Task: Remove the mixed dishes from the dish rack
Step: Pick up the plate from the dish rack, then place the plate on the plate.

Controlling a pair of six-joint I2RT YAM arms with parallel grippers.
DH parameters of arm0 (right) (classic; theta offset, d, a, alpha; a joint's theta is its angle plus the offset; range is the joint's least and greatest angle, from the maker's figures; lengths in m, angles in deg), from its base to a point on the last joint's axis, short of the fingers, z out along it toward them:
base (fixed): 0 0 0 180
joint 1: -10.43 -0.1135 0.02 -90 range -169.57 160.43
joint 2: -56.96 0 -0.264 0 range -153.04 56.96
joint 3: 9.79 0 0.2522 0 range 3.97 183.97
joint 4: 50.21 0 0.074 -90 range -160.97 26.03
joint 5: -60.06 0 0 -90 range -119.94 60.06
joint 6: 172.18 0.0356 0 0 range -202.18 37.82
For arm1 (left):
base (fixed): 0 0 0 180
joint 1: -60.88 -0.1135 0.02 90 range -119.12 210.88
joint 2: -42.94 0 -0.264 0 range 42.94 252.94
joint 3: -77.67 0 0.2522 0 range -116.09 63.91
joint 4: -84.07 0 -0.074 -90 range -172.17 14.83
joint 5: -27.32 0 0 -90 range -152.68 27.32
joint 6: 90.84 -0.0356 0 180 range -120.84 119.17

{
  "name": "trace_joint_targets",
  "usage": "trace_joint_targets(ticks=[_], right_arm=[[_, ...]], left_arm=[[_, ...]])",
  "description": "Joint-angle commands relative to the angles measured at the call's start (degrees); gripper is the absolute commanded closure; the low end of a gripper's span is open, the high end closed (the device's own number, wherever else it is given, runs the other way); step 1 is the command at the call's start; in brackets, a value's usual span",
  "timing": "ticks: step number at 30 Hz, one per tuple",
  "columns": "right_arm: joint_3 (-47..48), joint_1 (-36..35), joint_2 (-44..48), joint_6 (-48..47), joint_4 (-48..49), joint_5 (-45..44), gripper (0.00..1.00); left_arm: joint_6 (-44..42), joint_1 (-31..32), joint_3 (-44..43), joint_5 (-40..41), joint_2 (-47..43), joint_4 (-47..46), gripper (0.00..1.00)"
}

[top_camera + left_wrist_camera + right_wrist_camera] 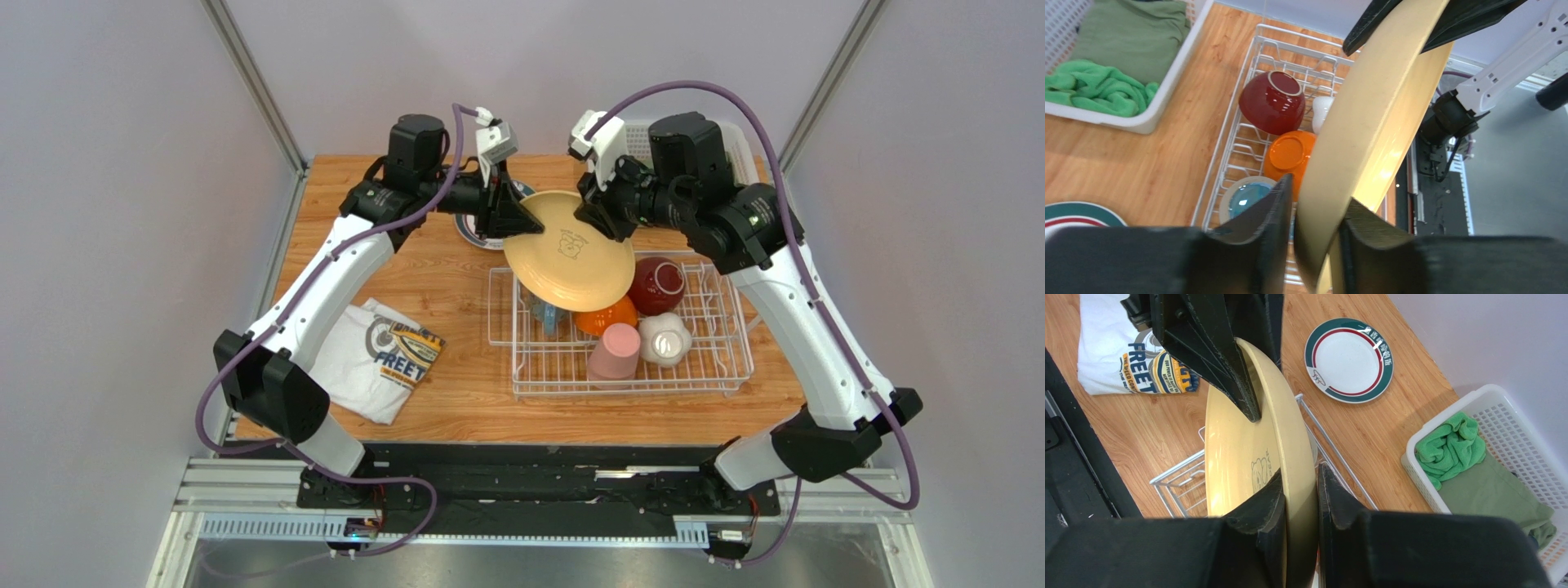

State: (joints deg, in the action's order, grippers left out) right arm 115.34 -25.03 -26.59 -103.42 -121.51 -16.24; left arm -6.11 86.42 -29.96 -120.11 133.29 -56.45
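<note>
T-shirt: nearest us, a printed white T-shirt (pixel 380 355) lies flat on the wooden table (pixel 429 263), well to the near side of the left fingers and apart from the rack.
Dish rack: the white wire dish rack (pixel 687 380) sits on the table, below and nearer than both pairs of fingers.
Rack, near row: the pink cup (pixel 615 352) and the small white bowl (pixel 665 339) are side by side, well short of the right fingers.
Rack, further in: the orange bowl (pixel 604 319) and the dark red bowl (pixel 658 284) are both bottom-up, under the right fingers.
Rack, left end: there's the light-blue mug (pixel 1247 197), just below the left fingertips and partly hidden by the plate.
Tan plate: up in the air! The tan plate (pixel 570 251) is tilted on edge over the rack's far left corner, clear of the wires, spanning from one gripper to the other.
Right gripper: the right gripper (pixel 1300 484) is clenched on the plate's rim, a finger on each face.
Left gripper: the left gripper (pixel 1319 202) straddles the opposite rim, fingers close on both faces; whether they press, I cannot tell.
Beyond the left fingers: a white plate with a green and red rim (pixel 1349 355) lies flat on the table.
Far right corner: a white perforated basket (pixel 1511 441) behind the right fingers holds a crumpled bright green cloth (pixel 1450 447) and a folded darker one (pixel 1499 496).
</note>
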Motion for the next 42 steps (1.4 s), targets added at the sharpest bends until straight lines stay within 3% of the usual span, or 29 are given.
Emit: trace_joint_targets(ticks=[1, 7, 11, 18, 21, 30, 42], right_arm=[[-1.0, -0.4, 0.9, 1.6, 4.7, 3.6, 1.00], [-4.1, -0.4, 1.9, 2.6, 7.9, 5.8, 1.00], [-4.1, -0.5, 1.8, 2.5, 7.9, 4.4, 0.94], [-5.9, -0.5, 2.3, 1.3, 7.9, -4.9, 0.31], [-7.0, -0.4, 2.9, 1.1, 8.4, -9.6, 0.18], [-10.7, -0.3, 7.8, 1.7, 13.4, -23.3, 0.11], [-17.2, -0.1, 10.6, -0.9, 14.0, -27.1, 0.11]], left_arm=[[-0.2, 0.5, -1.3, -2.0, 0.3, -1.5, 0.81], [4.0, 0.6, 1.0, -6.6, 0.8, -6.4, 1.00], [6.1, 0.6, 1.8, -6.3, 1.0, -7.3, 1.00], [7.2, 0.0, 1.4, -0.8, 1.1, -8.8, 1.00], [10.6, -1.6, 0.8, -0.1, 2.4, -10.8, 1.00], [26.0, -12.9, -5.0, 4.6, 10.3, -18.5, 1.00], [34.8, -20.3, -26.9, 10.3, 36.0, -10.2, 1.00]])
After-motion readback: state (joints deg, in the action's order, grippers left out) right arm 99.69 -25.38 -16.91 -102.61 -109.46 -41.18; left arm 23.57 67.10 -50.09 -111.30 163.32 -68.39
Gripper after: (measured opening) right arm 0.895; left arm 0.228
